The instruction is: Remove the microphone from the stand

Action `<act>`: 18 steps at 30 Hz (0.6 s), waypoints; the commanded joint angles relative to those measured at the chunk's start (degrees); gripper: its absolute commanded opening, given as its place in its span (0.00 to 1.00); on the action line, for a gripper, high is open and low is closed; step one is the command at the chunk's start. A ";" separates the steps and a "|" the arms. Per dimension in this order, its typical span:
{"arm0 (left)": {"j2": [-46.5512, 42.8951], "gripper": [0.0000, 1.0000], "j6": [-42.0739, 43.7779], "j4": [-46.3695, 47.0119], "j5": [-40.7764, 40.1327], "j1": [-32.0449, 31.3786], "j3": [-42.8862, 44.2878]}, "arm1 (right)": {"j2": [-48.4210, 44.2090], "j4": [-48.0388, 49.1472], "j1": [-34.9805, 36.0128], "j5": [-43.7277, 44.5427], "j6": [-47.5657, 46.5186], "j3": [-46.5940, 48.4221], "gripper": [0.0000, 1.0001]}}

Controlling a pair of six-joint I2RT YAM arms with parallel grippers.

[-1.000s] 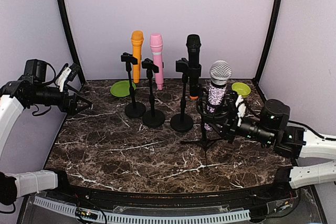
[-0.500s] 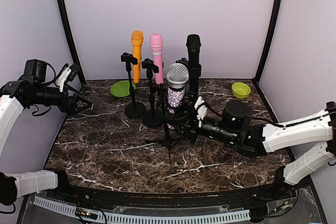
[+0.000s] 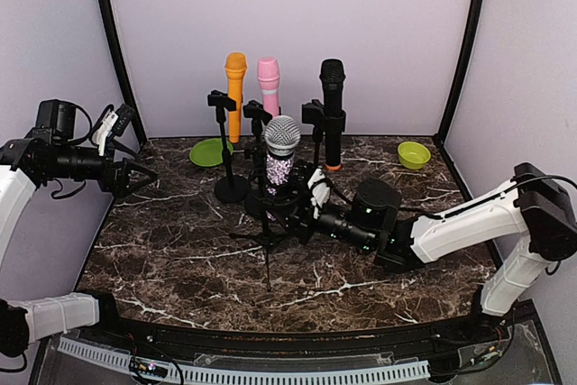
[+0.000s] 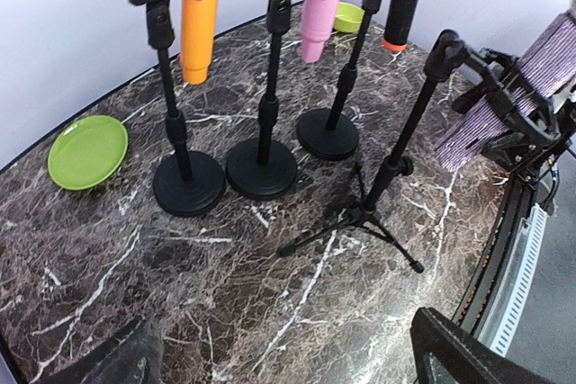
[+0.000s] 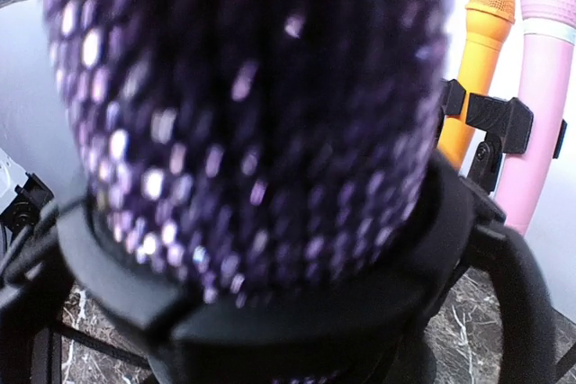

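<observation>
A sparkly purple microphone (image 3: 279,167) with a silver mesh head sits in the black clip (image 5: 270,312) of a thin tripod stand (image 3: 268,254). It is near the table's middle, just in front of the round-based stands. My right gripper (image 3: 302,200) reaches in from the right and is opening around the microphone (image 5: 243,105) at the clip. In the left wrist view the stand (image 4: 396,164) leans to the right, its feet on the marble, and the microphone (image 4: 549,69) tilts with it. My left gripper (image 3: 135,178) hangs open at the far left, nothing between its fingers (image 4: 459,357).
Behind stand three round-based stands with an orange microphone (image 3: 235,92), a pink one (image 3: 269,96) and a black one (image 3: 332,110). A green plate (image 3: 210,151) lies at the back left and a green bowl (image 3: 414,154) at the back right. Walls close three sides.
My right arm has swept left, carrying the purple microphone and its tripod stand from the right side to the middle. The left arm has hardly moved.
</observation>
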 commanded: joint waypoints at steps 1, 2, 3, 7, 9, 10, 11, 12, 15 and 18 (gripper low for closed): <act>-0.74 0.99 1.05 2.16 7.26 -2.89 3.70 | -2.64 7.71 0.06 0.45 3.46 -1.37 0.61; -0.52 0.99 1.40 2.52 7.47 -4.85 4.59 | -3.18 6.86 0.07 0.81 4.03 -2.02 0.69; -0.37 0.99 2.24 2.36 6.64 -7.43 5.66 | -3.75 5.55 0.13 0.73 4.34 -2.54 0.74; 3.78 0.99 5.29 -0.38 2.32 -18.15 12.04 | -6.68 1.69 0.74 0.51 4.58 -4.16 1.00; 6.84 0.99 4.93 -1.07 2.07 -21.99 15.61 | -8.48 -0.59 1.15 0.47 5.14 -4.97 1.00; 8.22 0.99 4.30 -1.09 2.27 -23.72 16.95 | -9.59 -1.61 1.33 0.49 5.29 -5.85 1.00; 9.70 0.99 4.02 -1.09 2.24 -25.59 18.32 | -10.92 -2.68 1.48 0.63 5.53 -6.74 1.00; 11.15 0.99 4.13 -1.16 2.18 -28.50 19.93 | -12.40 -3.78 1.61 0.59 6.00 -7.65 1.00; 14.07 0.99 4.77 0.28 1.69 -34.94 21.76 | -16.91 -7.54 1.62 0.26 7.25 -10.53 1.00; 16.54 0.99 6.21 3.92 1.59 -41.27 21.10 | -20.40 -10.98 1.88 0.34 8.38 -12.37 1.00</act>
